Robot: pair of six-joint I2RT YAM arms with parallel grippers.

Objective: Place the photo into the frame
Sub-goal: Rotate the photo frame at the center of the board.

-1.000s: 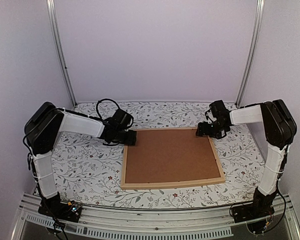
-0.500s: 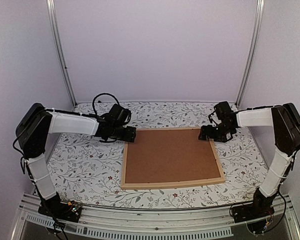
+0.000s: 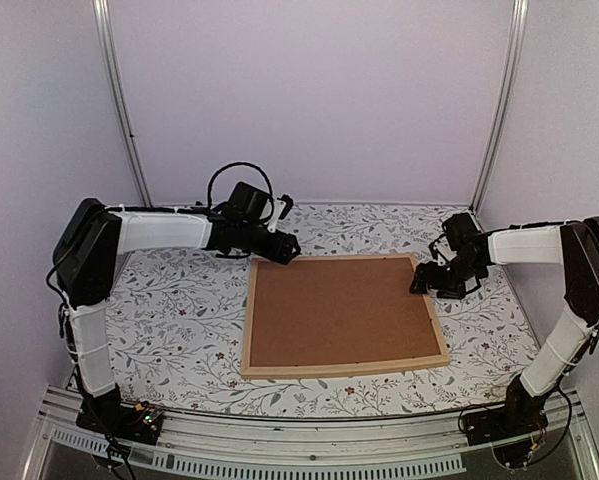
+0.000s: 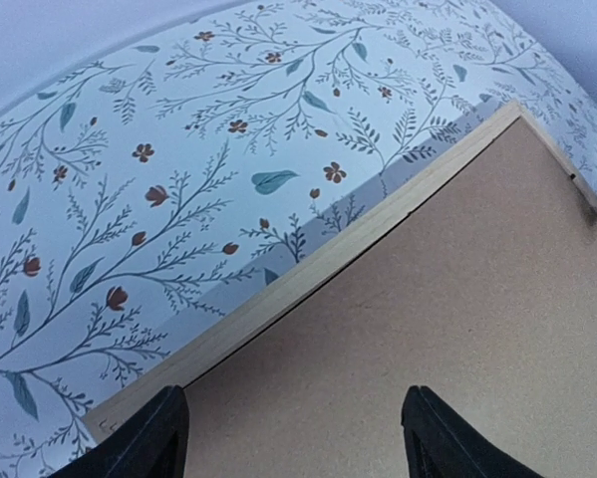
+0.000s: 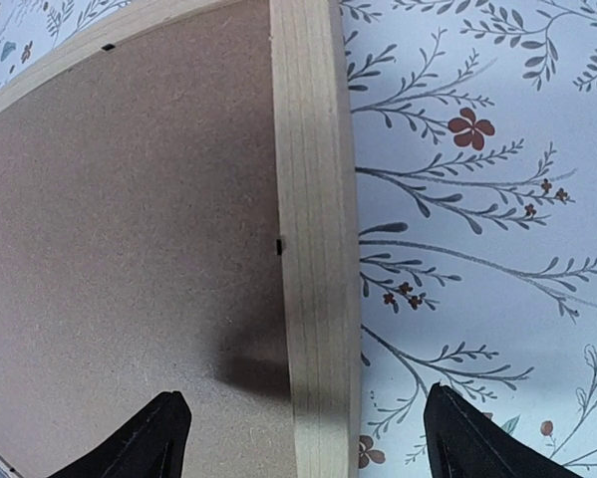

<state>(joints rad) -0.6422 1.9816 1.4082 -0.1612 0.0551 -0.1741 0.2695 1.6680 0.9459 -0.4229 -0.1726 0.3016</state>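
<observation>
Within the last second both arms have shifted off the far corners of the frame (image 3: 344,368); the left pincer (image 3: 282,250) has slid right along the far rail, the right pincer (image 3: 425,286) nearer down the right rail, each gaping wide and holding nothing. The frame lies flat in the middle of the bench (image 3: 169,320), back up, the backing board (image 3: 339,310) seated inside; the photo is not in view, so it is probably already under the board, and the task looks nearly done.

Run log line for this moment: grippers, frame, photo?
left gripper: open, over frame far-left corner | right gripper: open, over right frame strip | frame: lying flat, brown backing board inside | photo: not visible
</observation>
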